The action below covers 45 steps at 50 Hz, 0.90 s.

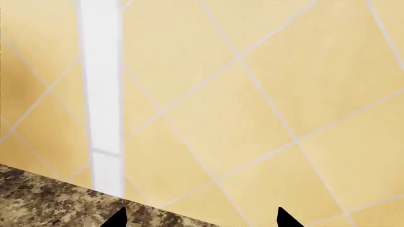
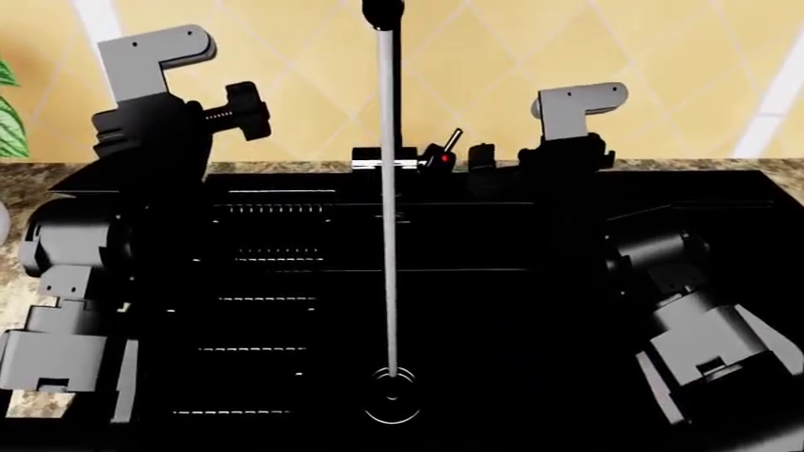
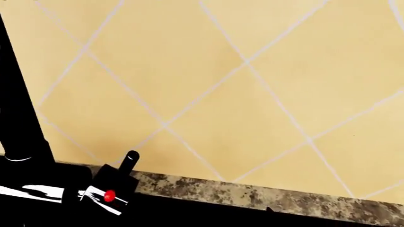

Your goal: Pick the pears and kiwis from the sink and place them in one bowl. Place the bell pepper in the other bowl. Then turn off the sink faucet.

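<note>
The black sink fills the head view, and I see no pears, kiwis, bell pepper or bowls in any view. The sink faucet stands at the back rim, and a stream of water falls to the drain. Its dark lever also shows in the right wrist view as the lever. My right gripper hovers just right of the lever, open; one fingertip shows against the counter. My left gripper is open and empty, facing the tiled wall.
A speckled brown countertop runs behind the sink below the yellow tiled wall. A white vertical strip crosses the wall. A green plant leaf shows at the far left.
</note>
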Tool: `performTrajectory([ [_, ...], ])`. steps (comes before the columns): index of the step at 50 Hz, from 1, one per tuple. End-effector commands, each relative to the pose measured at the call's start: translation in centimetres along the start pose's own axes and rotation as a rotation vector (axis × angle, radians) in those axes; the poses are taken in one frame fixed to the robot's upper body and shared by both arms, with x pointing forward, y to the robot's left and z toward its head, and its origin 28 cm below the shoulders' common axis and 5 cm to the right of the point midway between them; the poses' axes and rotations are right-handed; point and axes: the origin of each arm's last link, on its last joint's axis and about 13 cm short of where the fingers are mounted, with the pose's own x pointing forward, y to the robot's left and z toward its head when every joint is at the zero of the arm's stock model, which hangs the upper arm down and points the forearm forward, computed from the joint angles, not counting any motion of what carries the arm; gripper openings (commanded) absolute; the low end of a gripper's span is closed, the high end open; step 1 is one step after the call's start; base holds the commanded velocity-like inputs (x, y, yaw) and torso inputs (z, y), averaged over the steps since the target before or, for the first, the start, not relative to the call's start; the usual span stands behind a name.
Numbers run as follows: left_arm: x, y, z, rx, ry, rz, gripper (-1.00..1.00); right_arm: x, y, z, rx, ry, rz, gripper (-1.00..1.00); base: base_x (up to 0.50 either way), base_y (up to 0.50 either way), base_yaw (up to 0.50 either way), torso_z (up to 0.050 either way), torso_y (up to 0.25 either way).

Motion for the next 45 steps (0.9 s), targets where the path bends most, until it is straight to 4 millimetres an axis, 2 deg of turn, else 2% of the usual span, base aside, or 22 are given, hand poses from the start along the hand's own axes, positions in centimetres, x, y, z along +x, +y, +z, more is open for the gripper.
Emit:
performTrajectory([
  [1, 0.0, 0.1, -0.2, -0.006, -0.009, -0.008, 1.0, -0.6, -0.4, 0.1, 0.012, 0.011, -0.032, 1.0, 0.5, -0.08, 0.0, 0.0, 0.0],
  [6, 0.1, 0.2, -0.4, -0.007, -0.009, -0.005, 1.0, -0.4, -0.1, 0.0, -0.004, 0.004, -0.02, 1.0, 0.5, -0.05, 0.0, 0.0, 0.0],
  [10, -0.6, 0.1, -0.4, -0.004, -0.062, -0.073, 1.0, 0.0, 0.1, -0.3, -0.01, 0.051, 0.013, 1.0, 0.0, 0.0, 0.0, 0.0, 0.0],
  [17, -1.4, -0.3, 0.4, 0.005, -0.057, -0.204, 1.0, 0.9, 0.0, -0.8, -0.003, 0.088, 0.038, 1.0, 0.0, 0.0, 0.0, 0.0, 0.0],
  [21, -1.5, -0.4, 0.8, 0.018, -0.062, -0.22, 1.0, 1.1, 0.0, -0.9, -0.003, 0.098, 0.03, 1.0, 0.0, 0.0, 0.0, 0.0, -0.02],
  [26, -1.6, -0.4, 0.9, 0.036, -0.066, -0.215, 1.0, 1.4, -0.2, -0.9, -0.026, 0.066, -0.003, 1.0, 0.0, 0.0, 0.0, 0.0, -0.246],
  [34, -1.6, -0.4, 0.6, 0.04, -0.066, -0.23, 1.0, 2.4, -0.3, 0.0, -0.037, 0.014, 0.002, 1.0, 0.0, 0.0, 0.0, 0.0, -0.25],
  [41, -1.5, -0.2, 0.6, -0.003, -0.072, -0.218, 1.0, 2.5, -0.9, 1.9, -0.048, -0.052, -0.062, 1.0, 0.0, 0.0, 0.0, 0.0, 0.0],
  [45, -1.5, 0.0, 0.5, -0.011, -0.073, -0.217, 1.0, 2.4, -1.2, 2.1, -0.069, -0.054, -0.1, 1.0, 0.0, 0.0, 0.0, 0.0, 0.0],
])
